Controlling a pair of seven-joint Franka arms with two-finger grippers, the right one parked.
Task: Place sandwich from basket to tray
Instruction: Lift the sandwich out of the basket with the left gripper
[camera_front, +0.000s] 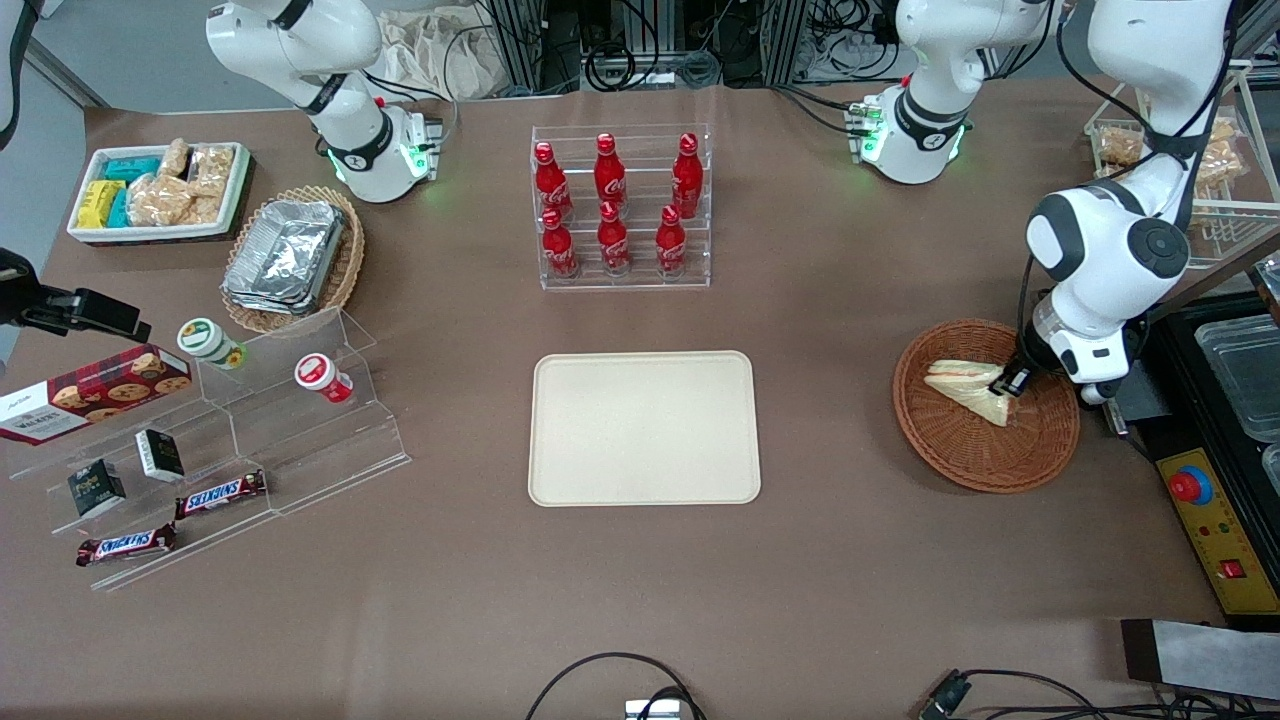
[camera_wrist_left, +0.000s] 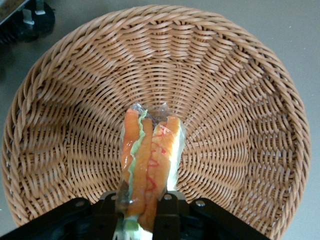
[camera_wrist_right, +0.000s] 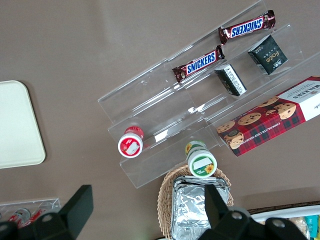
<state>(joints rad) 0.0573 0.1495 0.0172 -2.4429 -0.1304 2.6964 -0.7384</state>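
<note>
The sandwich (camera_front: 966, 388) is a wrapped wedge of pale bread lying in the round reddish-brown wicker basket (camera_front: 985, 455) toward the working arm's end of the table. My gripper (camera_front: 1008, 387) is down in the basket at the sandwich's end and is shut on it. In the left wrist view the black fingers (camera_wrist_left: 167, 215) press both sides of the orange and green cut edge of the sandwich (camera_wrist_left: 150, 155), with the woven basket (camera_wrist_left: 240, 100) all around it. The cream-beige tray (camera_front: 643, 428) lies flat mid-table, with nothing on it.
A clear rack of red cola bottles (camera_front: 618, 208) stands farther from the front camera than the tray. A black unit with a red button (camera_front: 1192, 487) lies beside the basket at the table's end. Acrylic steps with snacks (camera_front: 210, 440) and a foil-tray basket (camera_front: 292, 258) sit toward the parked arm's end.
</note>
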